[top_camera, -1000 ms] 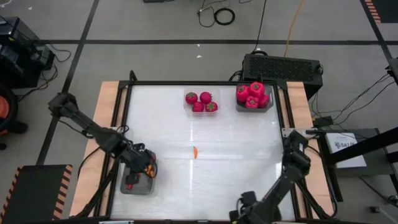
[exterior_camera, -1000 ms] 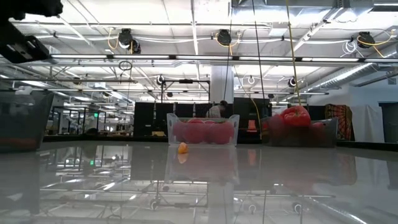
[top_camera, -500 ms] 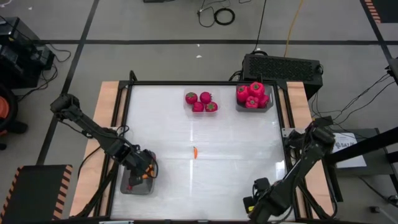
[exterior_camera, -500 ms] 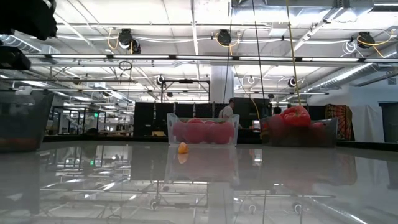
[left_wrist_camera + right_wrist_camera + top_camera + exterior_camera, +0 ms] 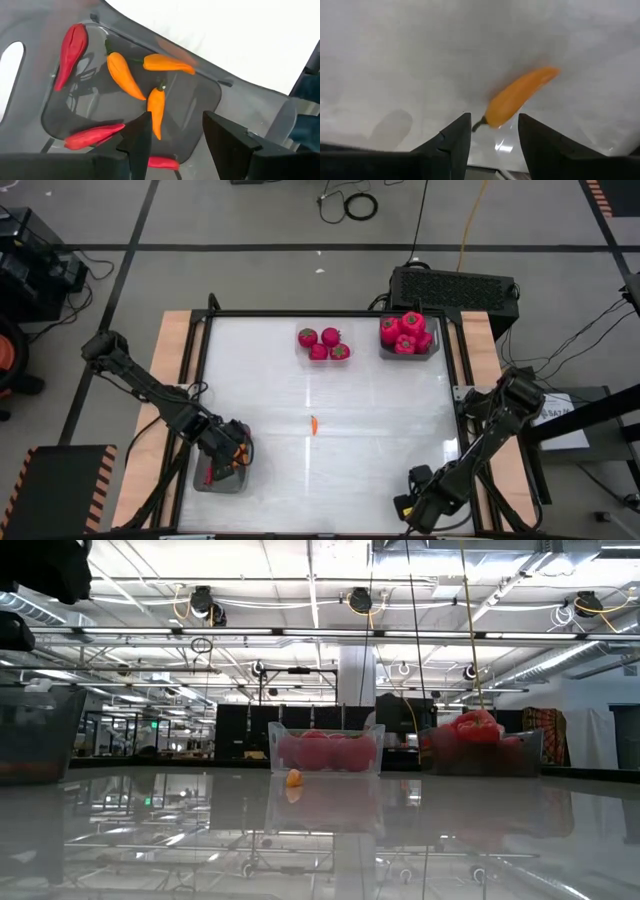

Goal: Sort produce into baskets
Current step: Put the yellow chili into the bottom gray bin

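Hovering at the glossy white worktop [image 5: 330, 400]'s lower left, my left pincer [image 5: 172, 132] stands apart above the grey low-walled plastic tray [image 5: 70, 120], having room to drop peppers among orange and red ones. My right pincer [image 5: 492, 131], lower right, is parted before a slender orange pepper [image 5: 517, 95].

Table: I see a glossy white top [image 5: 380, 430] in a black frame, with wooden strips along both sides.
Far edge: a clear tray of red tomatoes [image 5: 323, 344] sits near the middle; a second grey tray [image 5: 408, 335], heaped with red bell peppers, fills the far right corner.
Near left corner: a grey tray [image 5: 222, 470] holding orange and red peppers [image 5: 124, 76].
Centre: one orange pepper [image 5: 314, 424] lies alone on bare tabletop, well apart from every tray.
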You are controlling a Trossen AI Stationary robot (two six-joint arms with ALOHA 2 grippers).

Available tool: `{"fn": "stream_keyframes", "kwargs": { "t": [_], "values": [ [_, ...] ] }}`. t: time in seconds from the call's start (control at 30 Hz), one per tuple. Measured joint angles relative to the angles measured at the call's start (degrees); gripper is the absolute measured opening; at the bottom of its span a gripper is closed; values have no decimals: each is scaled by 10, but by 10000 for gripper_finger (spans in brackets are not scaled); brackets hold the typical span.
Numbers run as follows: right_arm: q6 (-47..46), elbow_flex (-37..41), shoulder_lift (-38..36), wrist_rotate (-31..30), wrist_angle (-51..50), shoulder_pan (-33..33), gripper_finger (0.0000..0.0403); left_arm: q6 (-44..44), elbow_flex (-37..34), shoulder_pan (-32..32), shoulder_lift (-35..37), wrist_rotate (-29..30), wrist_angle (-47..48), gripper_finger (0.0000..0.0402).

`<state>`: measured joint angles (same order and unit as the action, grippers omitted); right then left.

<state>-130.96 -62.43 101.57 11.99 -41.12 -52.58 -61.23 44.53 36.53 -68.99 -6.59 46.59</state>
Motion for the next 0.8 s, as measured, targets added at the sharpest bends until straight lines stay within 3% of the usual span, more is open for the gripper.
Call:
{"fn": "stream_keyframes", "kwargs": {
  "t": [0.23, 0.63, 0.8],
  "values": [
    [3, 2, 18, 3, 21, -4, 146, -14, 0, 0, 0, 10, -12, 183],
    [15, 1, 22, 18, -5, -2, 12, -9, 0, 0, 0, 17, -18, 183],
    [21, 3, 9, 23, -10, 3, 8, 4, 0, 0, 0, 17, -19, 183]
  ]
}}
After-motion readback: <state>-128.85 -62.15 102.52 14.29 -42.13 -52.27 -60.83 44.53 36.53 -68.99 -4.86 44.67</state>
